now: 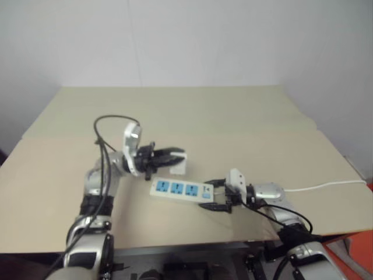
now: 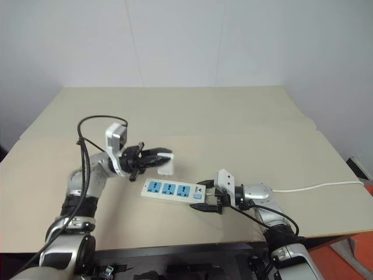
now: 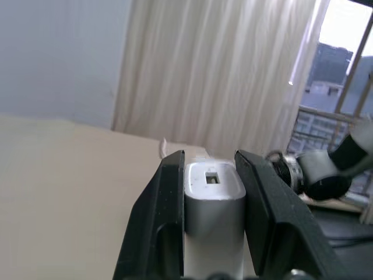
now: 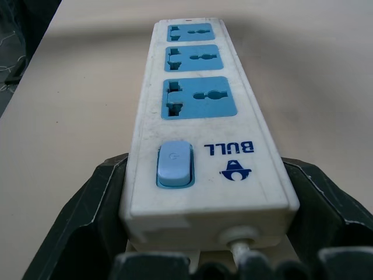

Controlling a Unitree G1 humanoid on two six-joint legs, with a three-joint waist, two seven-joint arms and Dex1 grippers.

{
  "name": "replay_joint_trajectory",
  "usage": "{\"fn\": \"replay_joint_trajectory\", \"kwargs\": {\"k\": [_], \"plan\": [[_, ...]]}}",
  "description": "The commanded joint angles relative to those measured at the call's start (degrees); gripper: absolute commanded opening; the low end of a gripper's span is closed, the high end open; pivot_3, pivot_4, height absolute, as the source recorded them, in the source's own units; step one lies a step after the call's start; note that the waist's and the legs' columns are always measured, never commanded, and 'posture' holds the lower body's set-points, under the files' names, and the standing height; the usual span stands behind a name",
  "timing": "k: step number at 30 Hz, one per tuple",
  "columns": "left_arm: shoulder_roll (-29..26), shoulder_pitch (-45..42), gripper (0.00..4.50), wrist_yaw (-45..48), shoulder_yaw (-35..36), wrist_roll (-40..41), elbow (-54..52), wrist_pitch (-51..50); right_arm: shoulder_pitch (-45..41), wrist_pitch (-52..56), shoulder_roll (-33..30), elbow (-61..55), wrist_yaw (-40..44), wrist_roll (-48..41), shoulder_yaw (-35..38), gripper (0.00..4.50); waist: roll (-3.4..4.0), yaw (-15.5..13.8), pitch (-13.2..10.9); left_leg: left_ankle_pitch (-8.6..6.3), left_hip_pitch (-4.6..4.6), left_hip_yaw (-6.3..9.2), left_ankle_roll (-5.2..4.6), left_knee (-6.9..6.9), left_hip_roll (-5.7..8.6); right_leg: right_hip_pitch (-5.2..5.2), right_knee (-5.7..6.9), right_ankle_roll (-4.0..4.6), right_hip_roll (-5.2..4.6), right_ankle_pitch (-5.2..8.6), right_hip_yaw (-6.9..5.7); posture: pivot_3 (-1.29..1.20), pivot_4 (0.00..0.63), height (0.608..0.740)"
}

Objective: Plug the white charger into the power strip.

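We see a wide beige table (image 1: 245,122) with a faint seam running across its top, set against a plain white wall (image 1: 192,41). In the left wrist view we note pale pleated curtains (image 3: 215,76) beside a bright window (image 3: 344,76) with buildings outside. An orange object (image 1: 355,251) sits low past the table's near right corner; we cannot tell what it is.

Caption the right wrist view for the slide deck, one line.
Right gripper clamps the switch end of the power strip, three blue sockets empty, lying on the tan table.
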State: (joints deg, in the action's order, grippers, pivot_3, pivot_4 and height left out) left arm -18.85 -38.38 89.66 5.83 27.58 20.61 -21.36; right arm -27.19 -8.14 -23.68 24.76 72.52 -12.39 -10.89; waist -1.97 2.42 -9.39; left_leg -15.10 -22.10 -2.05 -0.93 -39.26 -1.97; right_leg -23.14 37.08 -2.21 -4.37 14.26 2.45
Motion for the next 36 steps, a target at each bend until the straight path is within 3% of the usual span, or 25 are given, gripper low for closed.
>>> {"fn": "replay_joint_trajectory", "kwargs": {"k": [1,13,36], "plan": [[0.70,0.20,1.00,0.76,-2.28,-0.58,-0.26,4.90,0.81,-0.67,0.26,0.13,0.82,1.81,-2.00,3.44,0.00,0.02,0.00,0.00,-0.02,0.00,0.00,0.00,0.00,-0.01,-0.01,0.00,0.01,0.00,0.00,0.00,0.150,0.740],[5.05,-2.87,1.00,2.00,-6.06,-1.52,10.42,13.57,2.11,-0.26,0.53,-1.28,0.27,2.24,-2.43,3.44,0.00,0.08,0.01,-0.01,-0.03,-0.01,-0.01,0.00,0.00,-0.01,-0.06,0.00,0.02,0.00,0.01,0.00,0.150,0.740],[3.33,-6.35,1.00,2.84,-13.37,-0.08,23.28,21.50,2.24,0.43,0.58,-2.04,-1.33,2.74,-2.44,3.44,0.00,0.13,0.01,-0.01,-0.01,0.00,-0.01,0.01,-0.01,0.00,-0.06,-0.01,0.04,0.00,0.01,0.00,0.150,0.740]]}}
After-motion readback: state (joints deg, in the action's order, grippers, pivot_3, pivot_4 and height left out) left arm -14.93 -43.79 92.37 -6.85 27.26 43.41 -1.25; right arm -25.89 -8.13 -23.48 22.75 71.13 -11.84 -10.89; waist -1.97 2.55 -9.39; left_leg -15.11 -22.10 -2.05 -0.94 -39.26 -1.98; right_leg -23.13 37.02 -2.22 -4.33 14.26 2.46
